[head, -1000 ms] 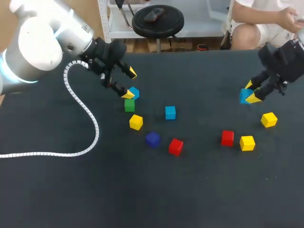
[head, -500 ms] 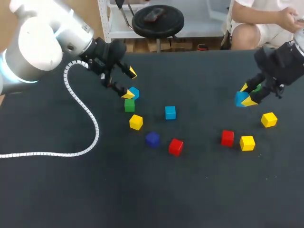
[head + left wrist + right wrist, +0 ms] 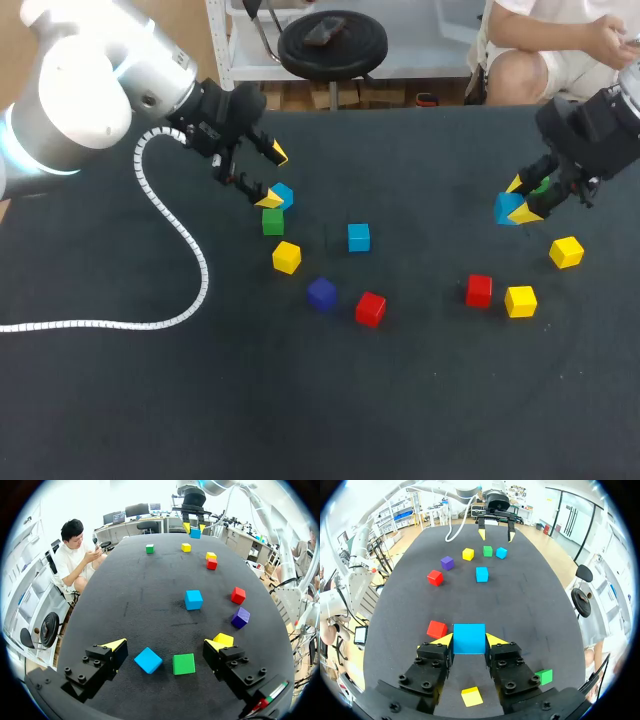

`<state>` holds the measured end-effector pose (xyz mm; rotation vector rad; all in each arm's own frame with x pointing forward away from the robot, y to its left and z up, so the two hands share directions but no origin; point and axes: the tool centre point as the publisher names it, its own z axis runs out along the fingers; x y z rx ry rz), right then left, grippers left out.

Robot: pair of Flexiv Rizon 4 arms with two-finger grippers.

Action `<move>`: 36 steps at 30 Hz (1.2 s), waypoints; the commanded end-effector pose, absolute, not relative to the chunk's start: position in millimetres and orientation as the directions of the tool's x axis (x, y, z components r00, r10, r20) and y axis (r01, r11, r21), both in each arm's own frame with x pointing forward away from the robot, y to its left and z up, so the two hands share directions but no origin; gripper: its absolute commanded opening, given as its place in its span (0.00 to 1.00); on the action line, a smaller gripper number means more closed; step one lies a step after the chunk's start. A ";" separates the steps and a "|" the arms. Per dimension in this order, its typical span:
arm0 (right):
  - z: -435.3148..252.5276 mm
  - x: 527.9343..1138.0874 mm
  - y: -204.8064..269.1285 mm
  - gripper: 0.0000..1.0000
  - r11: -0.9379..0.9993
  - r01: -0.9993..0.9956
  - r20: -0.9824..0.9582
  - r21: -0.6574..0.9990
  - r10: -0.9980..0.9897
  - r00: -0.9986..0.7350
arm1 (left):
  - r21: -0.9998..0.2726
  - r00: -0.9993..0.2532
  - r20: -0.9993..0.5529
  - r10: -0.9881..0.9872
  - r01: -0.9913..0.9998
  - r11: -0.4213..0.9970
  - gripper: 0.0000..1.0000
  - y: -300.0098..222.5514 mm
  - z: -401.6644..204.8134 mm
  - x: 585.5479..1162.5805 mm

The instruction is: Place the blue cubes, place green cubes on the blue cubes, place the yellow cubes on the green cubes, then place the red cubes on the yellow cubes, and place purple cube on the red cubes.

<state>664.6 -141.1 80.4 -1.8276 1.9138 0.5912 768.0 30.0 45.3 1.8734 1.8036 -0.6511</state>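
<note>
Since 1 second ago the right gripper [image 3: 517,200] has carried its bright blue cube [image 3: 506,209] slightly toward the middle of the dark table [image 3: 120,400], uncovering a small green cube [image 3: 541,186] just behind it. The left arm has stayed put. The right gripper's fingers pinch that cube from 2 sides. The left gripper [image 3: 165,645] is spread wide above a second blue cube [image 3: 148,660] and a second green cube [image 3: 183,663], which lie just beside each other. A third blue cube [image 3: 359,237] sits near the middle. Scattered apart lie 3 yellow cubes [image 3: 286,257], 2 red cubes [image 3: 370,308] and 1 purple cube [image 3: 321,293].
</note>
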 end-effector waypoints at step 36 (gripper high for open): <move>24.3 679.3 -2.2 0.00 -0.027 -0.995 -0.510 0.097 -0.860 -0.026 | 0.000 0.031 -0.621 0.783 0.999 -0.040 1.00 30.5 45.0 768.8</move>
